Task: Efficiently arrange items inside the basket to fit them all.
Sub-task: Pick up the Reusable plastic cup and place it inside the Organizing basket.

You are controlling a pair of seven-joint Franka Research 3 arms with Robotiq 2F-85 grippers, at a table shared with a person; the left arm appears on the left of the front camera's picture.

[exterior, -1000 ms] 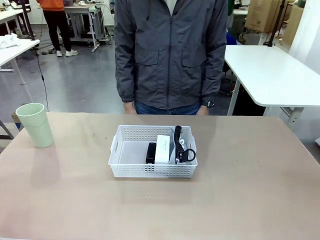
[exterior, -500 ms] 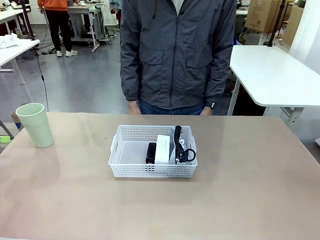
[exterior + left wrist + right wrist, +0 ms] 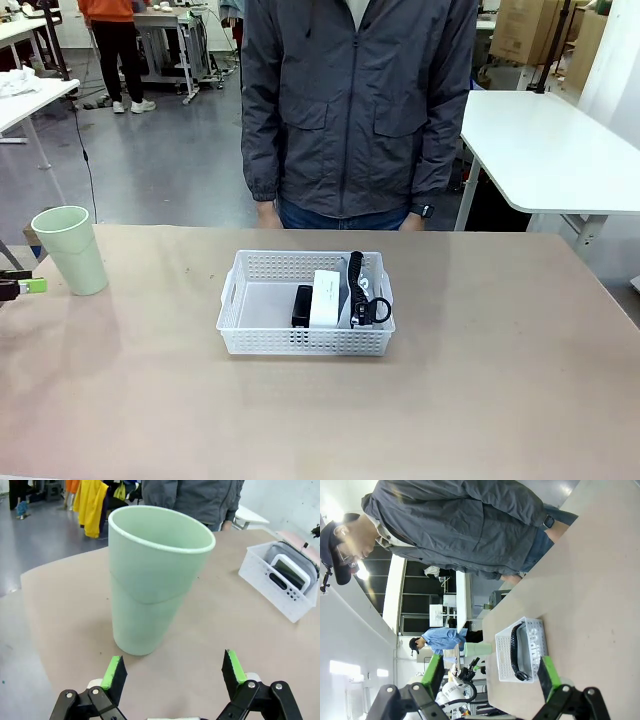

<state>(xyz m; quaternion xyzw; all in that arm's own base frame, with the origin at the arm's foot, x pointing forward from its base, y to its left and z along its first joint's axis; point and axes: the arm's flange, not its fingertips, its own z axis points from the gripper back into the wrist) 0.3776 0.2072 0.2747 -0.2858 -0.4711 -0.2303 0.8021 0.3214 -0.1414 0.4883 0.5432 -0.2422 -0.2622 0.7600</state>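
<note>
Since a second ago your left gripper (image 3: pixel 173 667) has edged in over the left side of the wide beige table (image 3: pixel 480 380). It now sits just beside the cup, jaws spread wide and empty.

The white perforated plastic basket (image 3: pixel 300 342) stands mid-table, well apart from the cup. Its left half looks free, and I judge that is where the cup must go.

The pale green plastic cup (image 3: pixel 150 580) stands upright ahead of the green pads (image 3: pixel 114 670), not yet between them. Advance level until the pads straddle its lower wall, then close gently, because so tall and light a cup may tip.

In the basket's right end stands the grey fabric pouch (image 3: pixel 366 295) with its black strap. The white flat box (image 3: pixel 325 297) is on edge beside it, and the black stapler (image 3: pixel 302 305) comes next. Keep clear of these when you lower the cup in.

Your right gripper (image 3: pixel 491 672) hangs spread and empty.
</note>
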